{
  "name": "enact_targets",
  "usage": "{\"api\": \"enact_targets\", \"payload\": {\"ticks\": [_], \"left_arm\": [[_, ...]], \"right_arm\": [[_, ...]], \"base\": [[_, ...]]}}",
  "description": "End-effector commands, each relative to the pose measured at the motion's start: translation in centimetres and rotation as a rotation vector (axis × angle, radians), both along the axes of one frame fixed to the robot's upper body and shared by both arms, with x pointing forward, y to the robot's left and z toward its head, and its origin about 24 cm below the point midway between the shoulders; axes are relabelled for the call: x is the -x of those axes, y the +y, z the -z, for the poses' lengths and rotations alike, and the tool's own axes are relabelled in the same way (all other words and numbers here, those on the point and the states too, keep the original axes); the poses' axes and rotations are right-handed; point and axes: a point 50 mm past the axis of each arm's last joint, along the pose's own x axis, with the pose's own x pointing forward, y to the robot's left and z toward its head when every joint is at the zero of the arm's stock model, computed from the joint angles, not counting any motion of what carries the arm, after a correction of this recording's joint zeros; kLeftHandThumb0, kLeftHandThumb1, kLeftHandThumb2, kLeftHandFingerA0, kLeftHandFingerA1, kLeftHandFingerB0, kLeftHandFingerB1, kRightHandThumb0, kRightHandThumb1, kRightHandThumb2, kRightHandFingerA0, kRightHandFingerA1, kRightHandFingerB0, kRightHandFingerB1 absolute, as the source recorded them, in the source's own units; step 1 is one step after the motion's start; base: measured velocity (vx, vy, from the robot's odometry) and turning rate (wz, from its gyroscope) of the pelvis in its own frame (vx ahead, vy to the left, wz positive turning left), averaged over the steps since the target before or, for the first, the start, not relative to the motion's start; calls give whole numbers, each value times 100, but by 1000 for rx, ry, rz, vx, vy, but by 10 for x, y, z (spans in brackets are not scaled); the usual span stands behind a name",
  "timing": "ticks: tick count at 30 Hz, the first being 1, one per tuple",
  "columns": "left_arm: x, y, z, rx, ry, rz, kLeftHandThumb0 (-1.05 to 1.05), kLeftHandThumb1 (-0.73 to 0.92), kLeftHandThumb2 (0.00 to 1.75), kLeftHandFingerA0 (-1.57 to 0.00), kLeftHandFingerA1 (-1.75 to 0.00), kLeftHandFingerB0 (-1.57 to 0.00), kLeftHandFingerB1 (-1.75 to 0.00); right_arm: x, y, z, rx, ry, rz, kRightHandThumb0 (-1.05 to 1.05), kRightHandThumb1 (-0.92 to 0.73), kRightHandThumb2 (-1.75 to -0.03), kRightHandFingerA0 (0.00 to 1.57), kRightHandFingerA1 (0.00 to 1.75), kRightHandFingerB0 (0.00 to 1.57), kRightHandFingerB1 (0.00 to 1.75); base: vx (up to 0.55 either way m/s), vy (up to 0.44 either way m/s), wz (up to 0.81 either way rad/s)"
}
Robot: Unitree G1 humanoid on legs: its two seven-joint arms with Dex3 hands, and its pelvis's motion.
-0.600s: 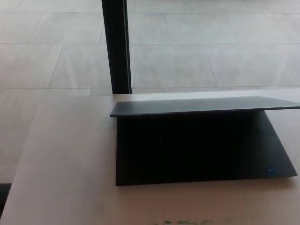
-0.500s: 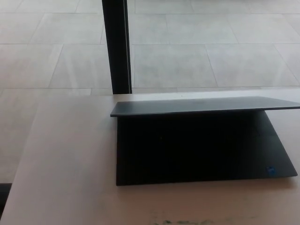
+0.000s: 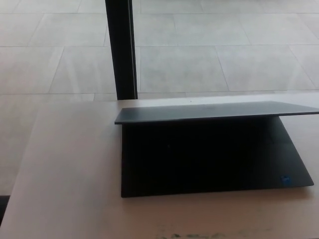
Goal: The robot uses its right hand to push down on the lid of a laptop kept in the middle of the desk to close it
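Observation:
A dark laptop (image 3: 209,157) lies on the pale desk (image 3: 70,189), a little right of the middle. Its lid (image 3: 209,111) is lowered most of the way and hangs nearly level over the keyboard, with a gap still showing beneath it. The keyboard area sits in deep shadow. A small blue sticker (image 3: 285,179) marks the base's front right corner. Neither of my hands shows in the head view.
A black vertical post (image 3: 121,50) rises behind the desk's far edge, just left of the laptop. Beyond it is a pale tiled floor (image 3: 224,50). The desk's left edge runs diagonally down the left of the picture.
The whole picture has shifted slightly to the left, so the camera moved. The laptop lid stands at the same angle as before.

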Motion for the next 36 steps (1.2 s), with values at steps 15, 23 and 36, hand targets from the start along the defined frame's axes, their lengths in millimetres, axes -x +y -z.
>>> {"api": "enact_targets", "payload": {"ticks": [15, 23, 36], "left_arm": [[3, 9, -7, 48, -102, -48, -105, 79, 74, -27, -43, -25, -35], [0, 9, -8, 57, -114, -44, -105, 79, 71, -26, -42, -25, -36], [-1, 9, -9, 52, -99, -30, -105, 77, 70, -27, -44, -23, -34]], "right_arm": [[-146, 202, -112, 704, -1, -812, -90, -91, -70, 31, 38, 22, 28], [-153, 234, -55, 831, 203, -966, -84, -92, -68, 32, 45, 24, 30], [-170, 252, -2, 1083, 585, -1090, -82, -92, -71, 29, 46, 27, 31]], "base": [[0, 0, 0], [0, 0, 0], [0, 0, 0]]}}
